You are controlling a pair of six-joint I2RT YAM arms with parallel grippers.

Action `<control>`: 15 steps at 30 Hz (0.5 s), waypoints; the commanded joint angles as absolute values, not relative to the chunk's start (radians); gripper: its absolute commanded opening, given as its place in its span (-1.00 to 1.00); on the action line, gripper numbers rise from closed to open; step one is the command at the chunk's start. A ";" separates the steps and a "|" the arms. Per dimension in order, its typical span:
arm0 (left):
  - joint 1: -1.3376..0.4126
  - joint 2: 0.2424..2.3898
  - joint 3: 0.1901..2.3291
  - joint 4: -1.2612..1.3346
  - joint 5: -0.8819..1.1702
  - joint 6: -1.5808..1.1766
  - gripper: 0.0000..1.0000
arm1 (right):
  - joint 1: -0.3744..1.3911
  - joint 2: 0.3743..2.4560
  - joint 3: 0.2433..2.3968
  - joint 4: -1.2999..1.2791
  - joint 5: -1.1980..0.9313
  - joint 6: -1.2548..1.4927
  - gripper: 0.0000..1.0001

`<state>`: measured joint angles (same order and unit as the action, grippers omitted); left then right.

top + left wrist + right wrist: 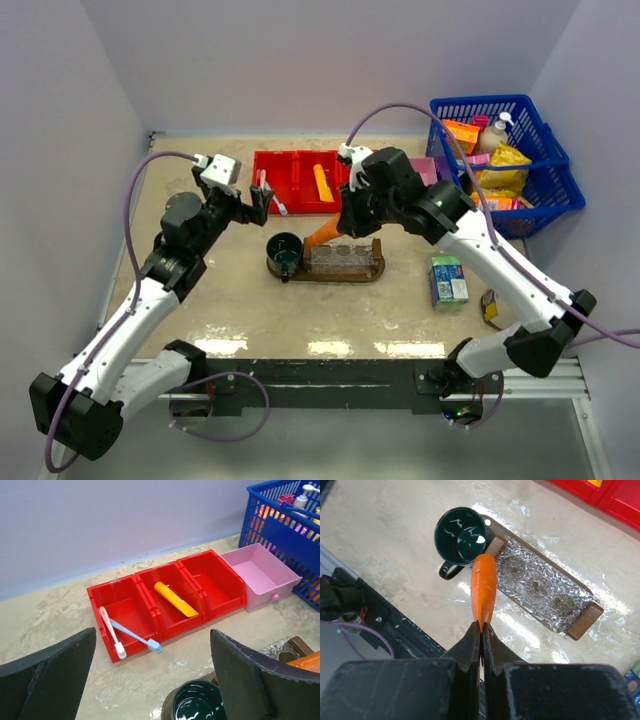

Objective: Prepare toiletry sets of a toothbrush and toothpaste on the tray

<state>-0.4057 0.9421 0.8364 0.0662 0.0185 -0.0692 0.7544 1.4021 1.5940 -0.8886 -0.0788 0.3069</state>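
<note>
In the overhead view the left gripper [257, 203] sits left of centre, its claw spread wide and holding nothing, just in front of the red bin [300, 155] at upper centre. The left wrist view shows two toothbrushes crossed in the bin's left compartment, a pale toothbrush [109, 632] and a bluish toothbrush [135, 636], heads toward the lower edge of the frame. The yellower toothpaste tube [175, 599] lies slanted in the middle compartment; the right compartment holds nothing. Below the bin, at centre frame, the tray [375, 270] carries a dark green mug [284, 250] on its left end and a crinkled foil-like sheet over the rest. The right gripper [482, 630] is pinched tight on the flat end of the deep orange toothpaste tube [484, 587], whose far end hangs by the mug at the tray's left end; contact cannot be told. Further right sit a pink box [425, 170], a green carton [449, 278] and, upper right, a blue basket [540, 130]
</note>
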 commanded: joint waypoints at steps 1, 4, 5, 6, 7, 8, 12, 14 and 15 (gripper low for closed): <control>-0.400 0.917 0.862 0.084 -0.057 -0.074 1.00 | 0.756 1.465 1.715 -0.960 -0.002 0.327 -1.00; -0.400 0.913 0.867 0.080 -0.058 -0.066 1.00 | 0.758 1.532 1.785 -1.025 0.034 0.322 -1.00; -0.400 0.913 0.868 0.077 -0.058 -0.064 1.00 | 0.758 1.549 1.822 -1.061 0.041 0.319 -1.00; -0.400 0.913 0.871 0.074 -0.063 -0.061 1.00 | 0.758 1.566 1.839 -1.074 0.043 0.319 -1.00; -0.400 0.910 0.873 0.071 -0.066 -0.060 1.00 | 0.756 1.592 1.854 -1.086 0.046 0.321 -1.00; -0.400 0.908 0.873 0.069 -0.067 -0.060 1.00 | 0.758 1.606 1.877 -1.103 0.046 0.319 -1.00; -0.400 0.905 0.880 0.057 -0.072 -0.046 1.00 | 0.756 1.654 1.922 -1.135 0.074 0.322 -1.00; -0.400 0.907 0.887 0.049 -0.075 -0.043 1.00 | 0.756 1.683 1.942 -1.149 0.069 0.324 -1.00; -0.400 0.907 0.888 0.049 -0.074 -0.040 1.00 | 0.756 1.693 1.951 -1.154 0.068 0.324 -1.00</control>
